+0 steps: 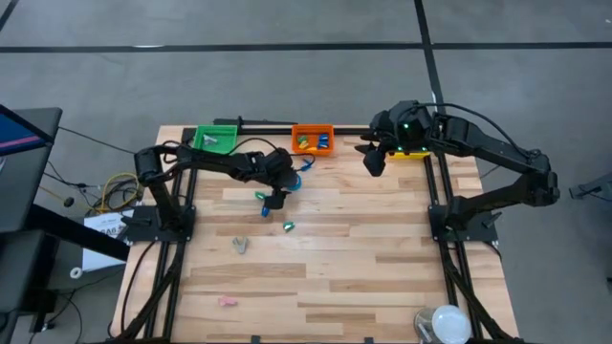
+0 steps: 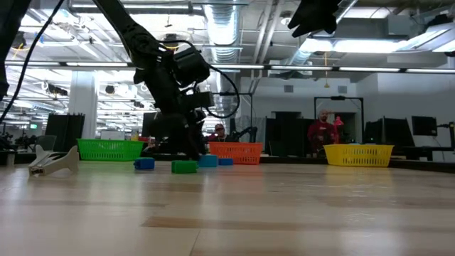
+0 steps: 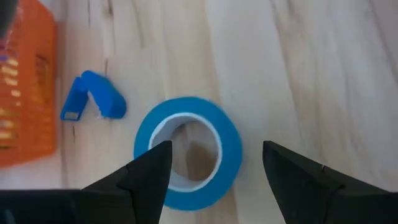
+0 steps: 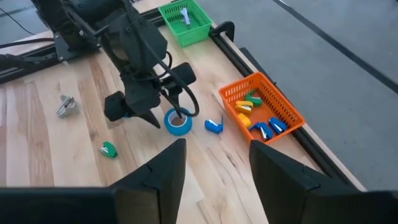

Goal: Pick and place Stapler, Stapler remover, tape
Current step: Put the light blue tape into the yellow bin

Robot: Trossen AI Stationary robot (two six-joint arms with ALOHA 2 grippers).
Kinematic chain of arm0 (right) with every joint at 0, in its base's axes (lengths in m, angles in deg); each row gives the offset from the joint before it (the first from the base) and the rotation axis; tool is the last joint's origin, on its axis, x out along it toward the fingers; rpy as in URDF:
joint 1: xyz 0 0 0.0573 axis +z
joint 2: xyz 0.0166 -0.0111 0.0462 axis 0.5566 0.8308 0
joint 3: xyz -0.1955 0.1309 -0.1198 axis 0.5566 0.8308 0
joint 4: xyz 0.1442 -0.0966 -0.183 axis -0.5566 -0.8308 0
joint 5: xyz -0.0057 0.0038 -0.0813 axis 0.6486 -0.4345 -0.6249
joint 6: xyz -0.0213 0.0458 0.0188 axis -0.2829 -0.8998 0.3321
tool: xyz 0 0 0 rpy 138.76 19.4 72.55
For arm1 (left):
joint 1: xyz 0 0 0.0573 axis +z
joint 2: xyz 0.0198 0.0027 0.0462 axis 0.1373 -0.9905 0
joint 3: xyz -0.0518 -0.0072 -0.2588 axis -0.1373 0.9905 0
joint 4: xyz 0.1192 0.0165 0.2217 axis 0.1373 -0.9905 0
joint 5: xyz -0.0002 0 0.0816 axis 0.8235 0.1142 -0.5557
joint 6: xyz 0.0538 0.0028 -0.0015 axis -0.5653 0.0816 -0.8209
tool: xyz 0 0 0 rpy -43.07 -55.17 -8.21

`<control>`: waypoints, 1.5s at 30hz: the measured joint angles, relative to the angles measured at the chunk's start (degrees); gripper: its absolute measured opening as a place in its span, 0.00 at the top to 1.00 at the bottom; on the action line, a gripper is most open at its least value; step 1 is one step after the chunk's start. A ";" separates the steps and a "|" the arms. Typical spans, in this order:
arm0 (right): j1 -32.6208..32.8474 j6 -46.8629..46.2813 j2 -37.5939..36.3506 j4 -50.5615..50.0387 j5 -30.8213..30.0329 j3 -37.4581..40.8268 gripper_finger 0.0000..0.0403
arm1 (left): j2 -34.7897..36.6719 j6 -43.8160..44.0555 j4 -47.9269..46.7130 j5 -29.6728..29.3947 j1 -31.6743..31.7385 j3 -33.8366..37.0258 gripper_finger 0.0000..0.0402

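Blue tape roll (image 3: 188, 151) with pale core lay flat between the left gripper's (image 3: 213, 177) parted fingers; right gripper (image 4: 211, 167) hung open.

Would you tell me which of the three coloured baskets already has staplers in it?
The orange basket, the middle one along the table's far edge, holds several small staplers; the green basket holds one pale item, not a stapler.

Tape (image 3: 188, 151): blue ring, pale core, lying flat on wood tabletop near orange bin (image 4: 264, 112).
Blue stapler (image 3: 93, 104) on table between tape and orange bin, apart from both.
Green stapler (image 4: 109, 149) on table, farther from bins.
More staplers, blue, yellow, green, inside orange bin.
Pale grey staple remover (image 4: 64, 104) on table, well apart from tape.
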 joint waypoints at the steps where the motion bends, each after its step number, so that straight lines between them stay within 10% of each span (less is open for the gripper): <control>1: 0.00 0.00 0.00 0.00 0.11 -0.01 0.58 | -0.01 -0.39 -0.04 0.41 -0.04 0.00 0.40; 25: 1.16 0.05 0.00 -0.85 0.51 0.00 0.62 | -2.05 5.09 2.07 -4.54 -1.88 0.02 0.41; 45: 2.21 0.02 0.00 -0.83 0.51 -0.02 0.66 | -2.05 5.11 1.95 -4.21 -2.32 0.01 0.76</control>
